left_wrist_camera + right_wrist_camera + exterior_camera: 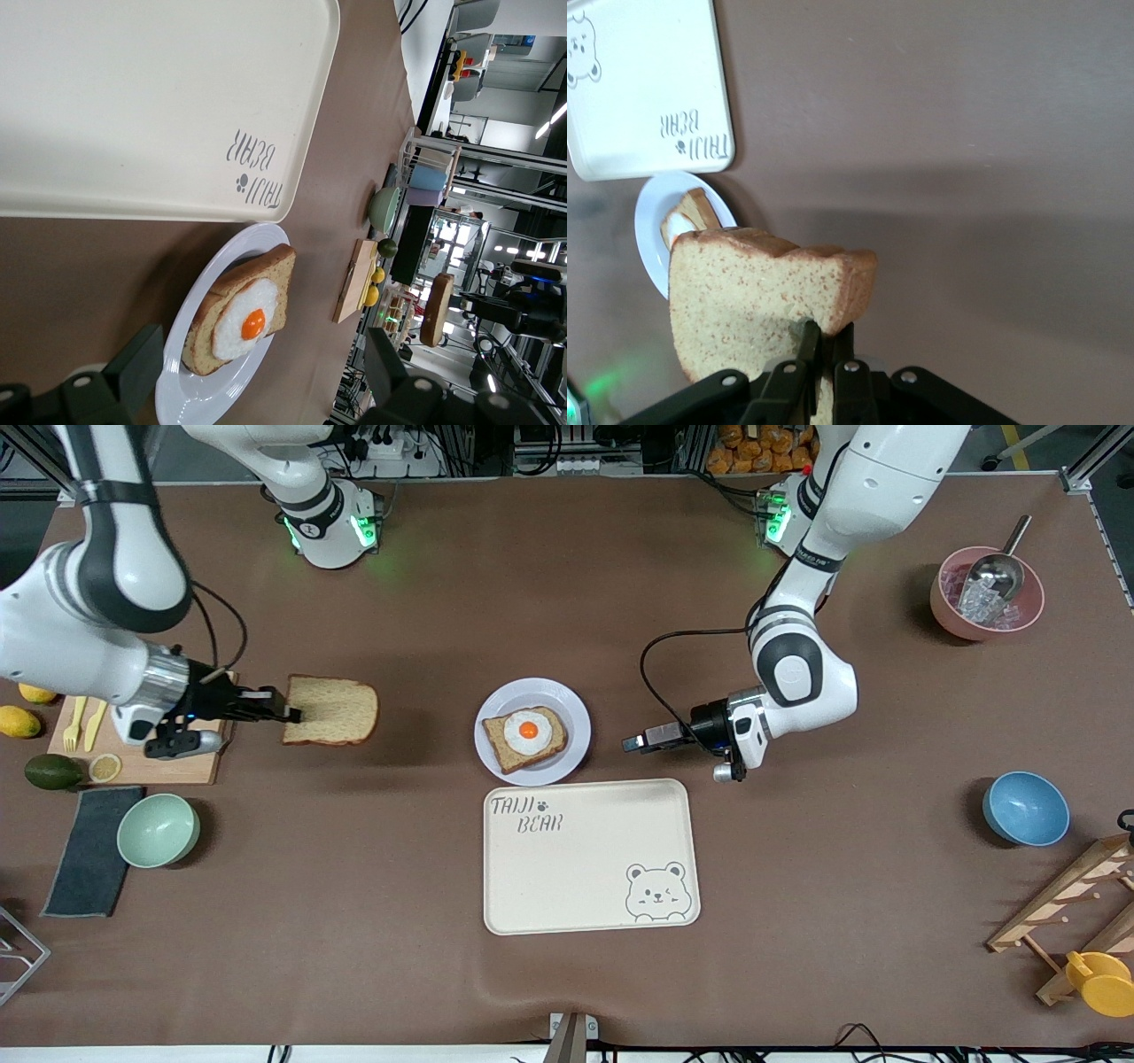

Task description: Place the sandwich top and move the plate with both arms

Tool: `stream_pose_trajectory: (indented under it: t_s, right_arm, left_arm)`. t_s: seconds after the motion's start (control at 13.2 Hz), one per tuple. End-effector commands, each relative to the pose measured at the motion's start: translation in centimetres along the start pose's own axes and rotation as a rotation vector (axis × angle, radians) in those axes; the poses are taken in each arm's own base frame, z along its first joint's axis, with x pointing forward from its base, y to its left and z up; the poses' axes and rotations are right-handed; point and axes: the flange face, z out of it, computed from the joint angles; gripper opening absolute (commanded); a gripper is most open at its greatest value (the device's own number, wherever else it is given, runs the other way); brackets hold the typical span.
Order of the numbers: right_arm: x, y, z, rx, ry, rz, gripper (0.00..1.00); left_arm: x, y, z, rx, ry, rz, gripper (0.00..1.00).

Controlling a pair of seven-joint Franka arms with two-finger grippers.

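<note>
The sandwich top point(332, 710), a plain light-brown bread slice, hangs edge-gripped in my right gripper point(290, 712), which is shut on its crust point(827, 341). It is over the table between the wooden cutting board and the plate. The pale plate point(569, 717) sits mid-table and carries a darker slice with a fried egg point(525, 737). My left gripper point(631, 742) is open and low beside the plate, toward the left arm's end. In the left wrist view the plate point(190, 390) lies just ahead of its spread fingers point(133, 367). The right wrist view shows the sandwich top point(753, 292) and the plate point(648, 239).
A cream bear tray point(589, 856) lies just nearer the front camera than the plate. Cutting board point(177, 766), green bowl point(158, 830) and dark cloth point(89, 850) crowd the right arm's end. A blue bowl point(1025, 808), pink bowl with scoop point(986, 593) and wooden rack point(1063, 908) stand at the left arm's end.
</note>
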Motion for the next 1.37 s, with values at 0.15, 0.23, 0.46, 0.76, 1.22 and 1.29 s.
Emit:
stream_pose_trajectory:
  t_s: [0.15, 0.23, 0.46, 0.76, 1.22, 1.29]
  right_arm:
    - [-1.7, -3.1, 3.1, 0.058, 0.055, 0.042, 0.00]
    - [-1.9, -3.5, 3.7, 0.051, 0.064, 0.036, 0.00]
    - [-1.9, -5.0, 5.3, 0.058, 0.076, 0.026, 0.00]
    - [-2.2, -8.2, 9.2, 0.038, 0.108, 0.031, 0.00]
    - [-3.4, -13.6, 15.5, -0.007, 0.156, 0.089, 0.00]
    - [-3.6, -13.7, 16.4, -0.008, 0.148, 0.097, 0.00]
  left_arm:
    - [0.3, 1.5, -1.3, -0.031, 0.036, -0.021, 1.00]
    - [0.4, 1.8, -1.2, -0.034, 0.035, -0.033, 1.00]
    - [0.5, 2.2, -1.1, -0.039, 0.034, -0.049, 1.00]
    - [0.4, 2.9, -0.8, -0.045, 0.029, -0.061, 1.00]
    - [0.8, 3.5, -1.6, -0.054, 0.043, -0.057, 1.00]
    - [0.8, 3.5, -1.5, -0.054, 0.041, -0.067, 1.00]
